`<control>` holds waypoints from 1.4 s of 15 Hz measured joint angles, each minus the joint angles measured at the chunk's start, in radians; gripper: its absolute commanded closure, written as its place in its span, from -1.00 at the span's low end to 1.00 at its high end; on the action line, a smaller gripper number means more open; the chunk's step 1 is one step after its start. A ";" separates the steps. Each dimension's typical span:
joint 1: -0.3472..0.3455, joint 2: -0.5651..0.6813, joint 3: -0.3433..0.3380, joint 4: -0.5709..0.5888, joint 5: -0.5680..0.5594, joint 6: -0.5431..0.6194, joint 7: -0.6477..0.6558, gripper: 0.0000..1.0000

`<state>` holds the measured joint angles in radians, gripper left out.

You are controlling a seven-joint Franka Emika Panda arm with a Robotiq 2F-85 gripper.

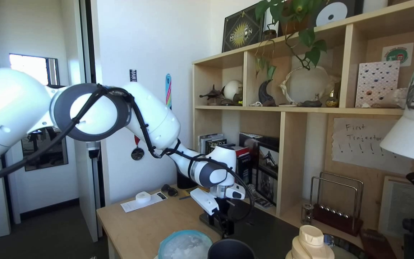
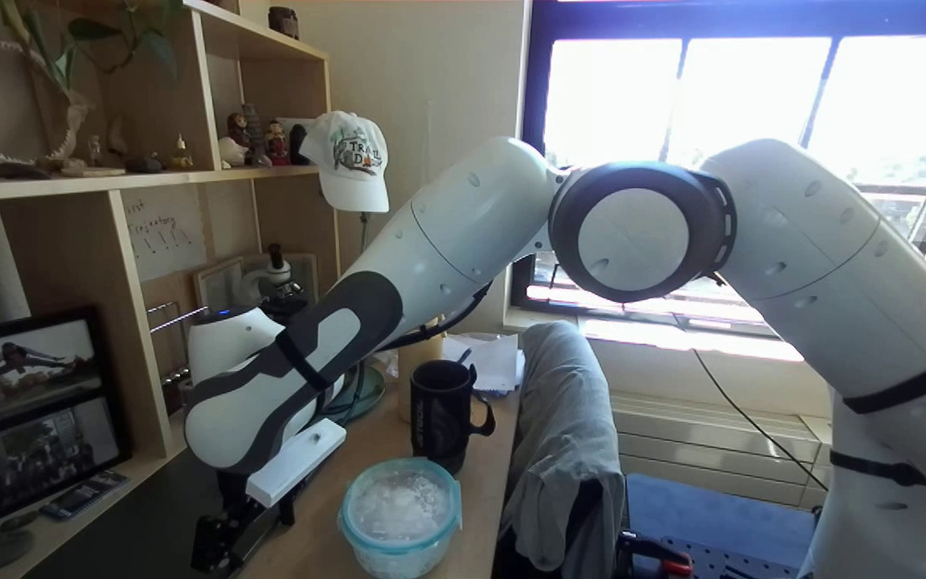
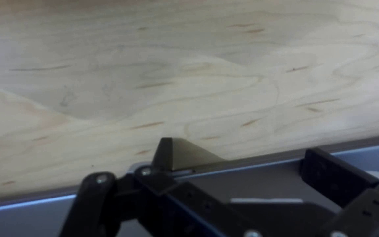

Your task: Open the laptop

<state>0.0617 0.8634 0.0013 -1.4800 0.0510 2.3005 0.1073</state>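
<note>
You had the claw (image 3: 244, 161) wide, its fingers (image 3: 336, 176) well apart along the edge of the laptop (image 3: 258, 182); the views did not show whether they touched it. The laptop lay on the bench (image 3: 183, 82) beneath the claw, its dark surface running from there towards the shelf (image 1: 291, 162). Near the claw stood a teal-rimmed tub (image 2: 400, 556), with a black mug (image 2: 439, 410) just beside the tub

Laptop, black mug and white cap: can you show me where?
Laptop (image 3: 253, 182): wrist view, on its flat surface near the edge.
Black mug (image 2: 443, 422): in an exterior view, on its side.
White cap (image 2: 357, 153): in an exterior view, on its printed front.
</note>
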 measured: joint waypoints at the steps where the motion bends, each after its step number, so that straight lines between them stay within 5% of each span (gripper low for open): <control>1: 0.004 -0.008 -0.002 -0.018 -0.009 0.022 0.003 -1.00; 21: 0.095 -0.059 -0.075 -0.152 -0.123 0.199 0.092 -1.00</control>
<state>0.1565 0.8042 -0.0738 -1.6324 -0.0719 2.4995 0.1997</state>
